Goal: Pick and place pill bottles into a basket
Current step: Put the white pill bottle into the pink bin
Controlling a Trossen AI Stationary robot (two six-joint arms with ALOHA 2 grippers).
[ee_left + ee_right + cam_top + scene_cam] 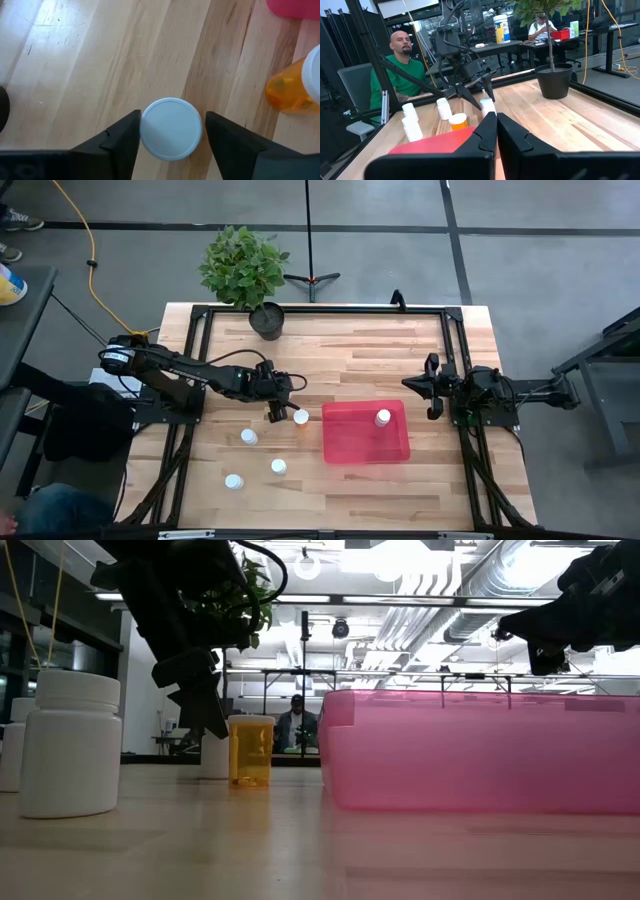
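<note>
My left gripper [276, 410] is open and points down over a white-capped pill bottle [171, 129] that stands upright on the table. One finger [122, 142] is on each side of the cap, and a gap shows at one side. An amber bottle with a white cap [301, 417] stands just right of it, beside the red tray [332, 448]. One white bottle [383, 417] stands in the tray. Three more white bottles [248, 437] [278, 467] [233, 481] stand nearer the front. My right gripper [432, 388] is shut and empty, above the table right of the tray.
A dark plant pot [267, 320] with a leafy plant stands at the table's far edge. A black frame [196, 360] runs around the tabletop. Bare wood lies between the pot and the tray. A person in green [402, 70] sits beyond the table's left side.
</note>
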